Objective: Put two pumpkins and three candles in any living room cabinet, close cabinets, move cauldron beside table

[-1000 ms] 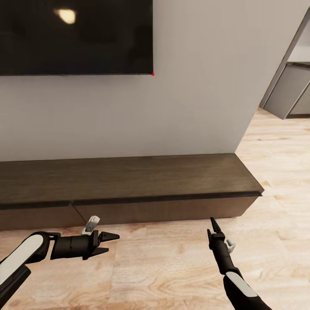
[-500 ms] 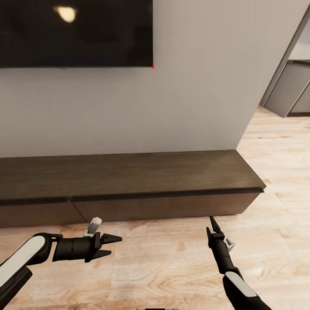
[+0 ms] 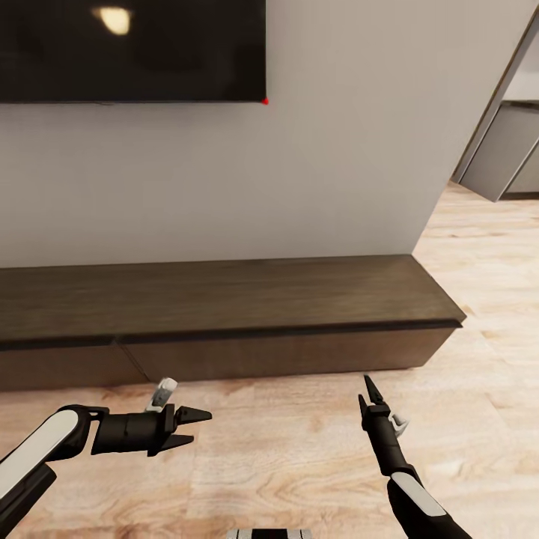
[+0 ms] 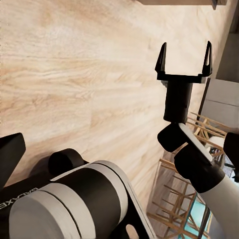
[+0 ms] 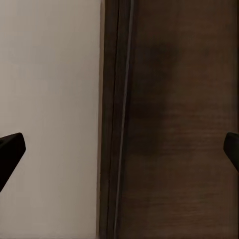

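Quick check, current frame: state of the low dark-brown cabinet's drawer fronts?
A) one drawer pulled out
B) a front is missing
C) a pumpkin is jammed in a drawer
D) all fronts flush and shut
D: in the head view the cabinet shows its drawer fronts flush under the slab top, with only a thin seam between them. The left gripper and right gripper hang open over the floor in front of it, neither touching it.

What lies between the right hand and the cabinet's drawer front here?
Head view: bare wooden floor separates the right hand from the cabinet; the drawer fronts sit flush, and the hand, open, holds nothing.
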